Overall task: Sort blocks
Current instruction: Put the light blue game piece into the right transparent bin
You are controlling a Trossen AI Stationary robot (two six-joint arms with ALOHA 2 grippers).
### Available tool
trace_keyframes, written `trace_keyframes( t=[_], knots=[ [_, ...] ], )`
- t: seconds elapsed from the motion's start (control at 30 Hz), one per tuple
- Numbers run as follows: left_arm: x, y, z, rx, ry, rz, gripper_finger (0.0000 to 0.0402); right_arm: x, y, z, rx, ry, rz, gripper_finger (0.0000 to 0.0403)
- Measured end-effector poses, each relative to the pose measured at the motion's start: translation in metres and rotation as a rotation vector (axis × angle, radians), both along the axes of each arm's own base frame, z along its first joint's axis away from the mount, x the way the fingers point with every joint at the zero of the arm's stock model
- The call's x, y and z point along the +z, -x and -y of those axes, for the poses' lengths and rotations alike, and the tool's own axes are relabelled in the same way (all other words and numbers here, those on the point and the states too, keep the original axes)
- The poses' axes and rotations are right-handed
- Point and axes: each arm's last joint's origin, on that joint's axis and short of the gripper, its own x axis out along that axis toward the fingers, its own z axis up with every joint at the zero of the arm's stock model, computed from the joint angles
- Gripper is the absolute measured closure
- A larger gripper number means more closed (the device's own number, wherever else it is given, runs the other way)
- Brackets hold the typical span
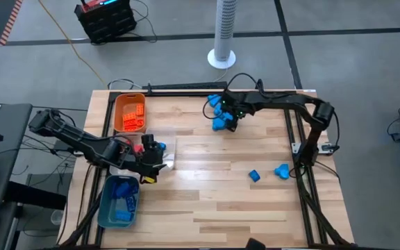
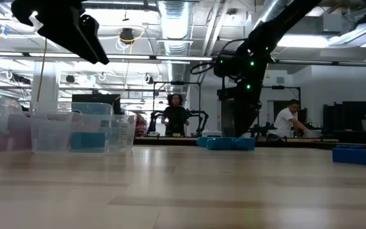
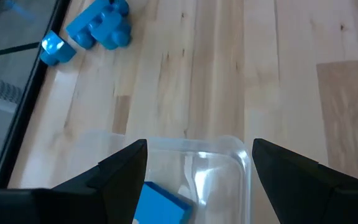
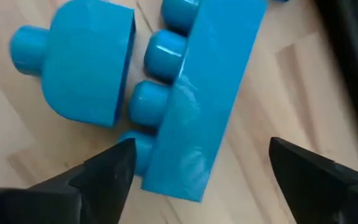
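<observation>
**Blocks at the far edge: line up the pick before closing**

Blocks sit in several places in the high view. At the left, orange ones fill the orange tray (image 1: 129, 113) in the upper left of the table, and blue ones lie in the teal tray (image 1: 119, 201) at the lower left. Between them the left gripper (image 1: 153, 165) hovers, fingers spread and holding nothing, over the clear tray (image 3: 229, 155), which its wrist view shows with one blue piece inside.

Centre-top, the right gripper (image 1: 230, 118) hangs over a blue cluster (image 1: 219, 111), jaws wide and empty. Its wrist view shows a long blue brick (image 4: 207, 93) lying askew, studs against a rounded blue block (image 4: 86, 62).

To do the pick well, I judge the jaws should straddle the long brick across its narrow width, squared to its sides, and come down without nudging the rounded neighbour; closing on both would likely spoil the grasp.

Lower right, two loose blue blocks (image 1: 268, 173) wait.
</observation>
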Motion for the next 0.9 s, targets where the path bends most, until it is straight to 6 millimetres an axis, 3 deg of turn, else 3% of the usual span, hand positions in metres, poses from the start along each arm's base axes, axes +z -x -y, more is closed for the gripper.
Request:
trace_keyframes(
  t=[0.37,0.9],
  knots=[
    [-0.001,0.001,-0.001,-0.003,-0.009,-0.016,0.0116,-0.035,-0.006,0.013,0.010,-0.156,0.040,0.0022],
    [-0.003,0.004,-0.002,0.007,-0.015,-0.049,0.0116,-0.038,-0.016,0.008,0.125,-0.094,0.026,0.0069]
  ],
)
